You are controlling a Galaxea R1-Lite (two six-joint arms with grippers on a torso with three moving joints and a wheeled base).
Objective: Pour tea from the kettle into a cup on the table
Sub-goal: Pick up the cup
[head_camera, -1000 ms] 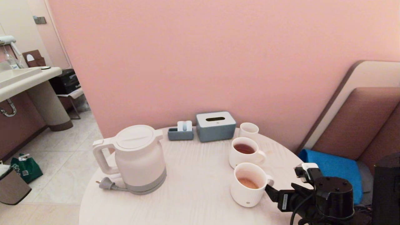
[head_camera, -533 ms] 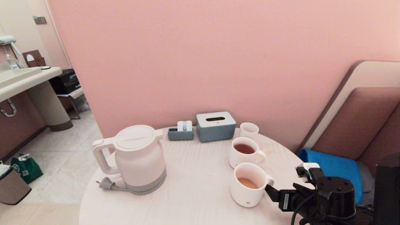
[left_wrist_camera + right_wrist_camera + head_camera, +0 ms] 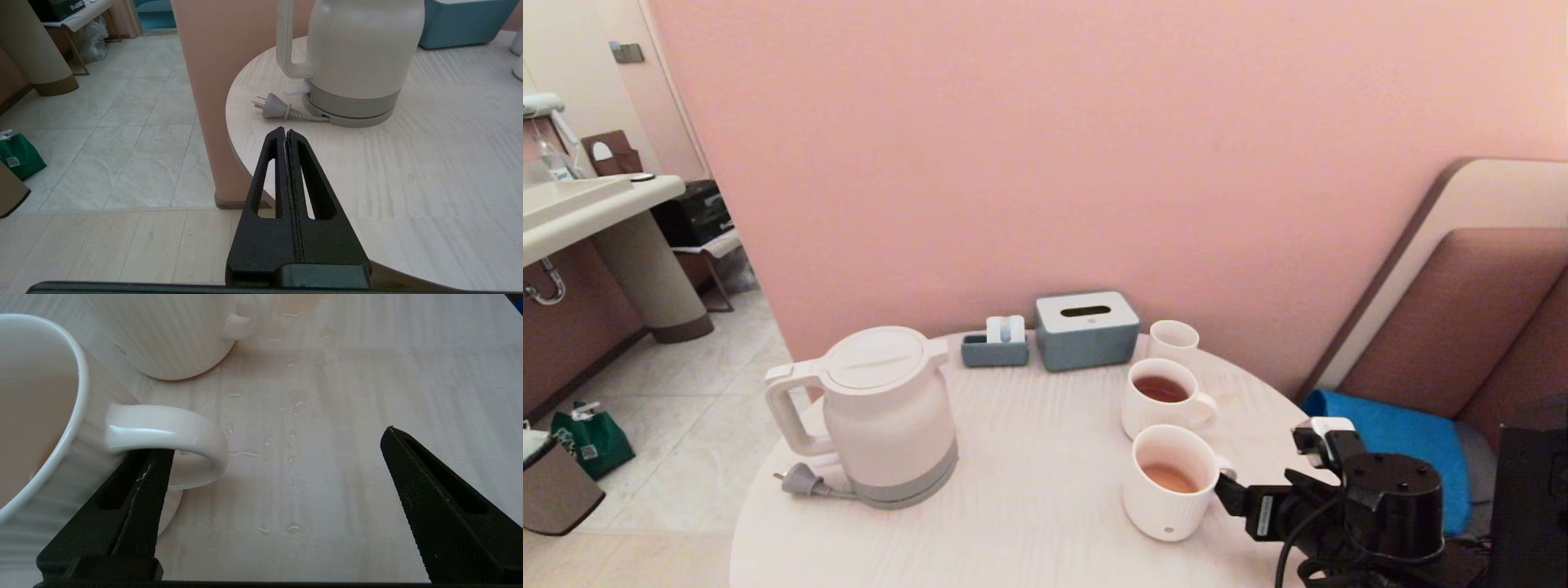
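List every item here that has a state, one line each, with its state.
kettle: upright on the table, lid shut, plug lying loose, unplugged.
cup: upright, part filled with pale tea.
second mug: upright, holds darker tea.
small cup: upright, contents hidden.
tissue box: no tissue showing at its slot.
right gripper: open, one finger under the cup's handle.
left gripper: shut, holding nothing.

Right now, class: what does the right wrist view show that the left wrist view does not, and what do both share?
Only the right wrist view shows the cup, its handle, spilled droplets and the open right pincer, one finger under the handle. Only the left wrist view shows the kettle, its plug, the floor and the shut left pincer. Both show the table.
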